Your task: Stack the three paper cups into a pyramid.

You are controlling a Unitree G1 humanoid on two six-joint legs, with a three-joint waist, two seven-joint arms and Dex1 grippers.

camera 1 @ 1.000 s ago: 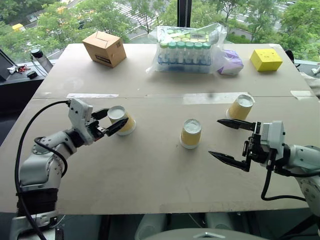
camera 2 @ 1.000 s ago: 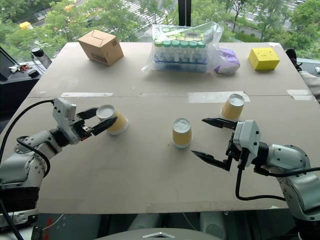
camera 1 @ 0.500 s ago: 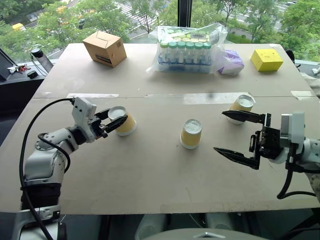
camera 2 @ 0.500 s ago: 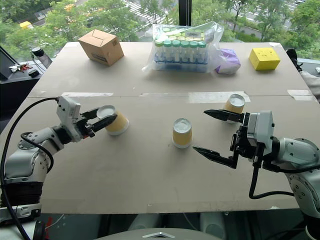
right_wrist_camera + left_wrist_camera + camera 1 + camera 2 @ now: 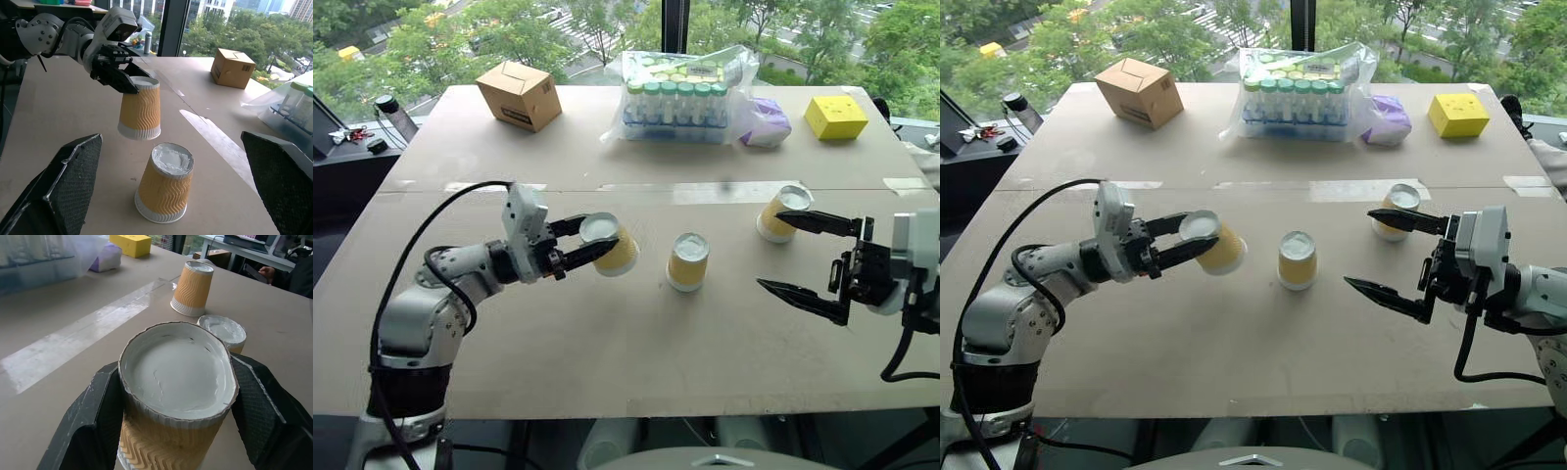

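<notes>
**A:** Where are the three cups?

**B:** One paper cup [image 5: 609, 249] is off the table, upside down, clamped by the left gripper [image 5: 588, 243] near its white base. The two black fingers [image 5: 93, 416] press on opposite sides of it. In the right wrist view it hangs clear above the tabletop, tilted a little.

**A:** And the other two?

**B:** The middle cup [image 5: 687, 261] stands upside down on the table [image 5: 607, 333], just right of the held one and apart from it. The third cup [image 5: 779, 213] is also upside down, farther right and a bit farther back, near the strip of clear tape [image 5: 705, 192].

**A:** What is the right gripper [image 5: 810, 262] doing?

**B:** Its fingers are spread wide with nothing between them. It hovers at the right side of the table, pointing left. Its far finger lies just in front of the third cup; I cannot tell whether they touch.

**A:** Anything else on the table?

**B:** Along the far edge, a cardboard box [image 5: 518, 95] at the left, a clear bag of green-capped tubes [image 5: 680, 96] in the middle, a purple packet [image 5: 766, 122] beside it and a yellow box [image 5: 834, 117] at the right.
</notes>
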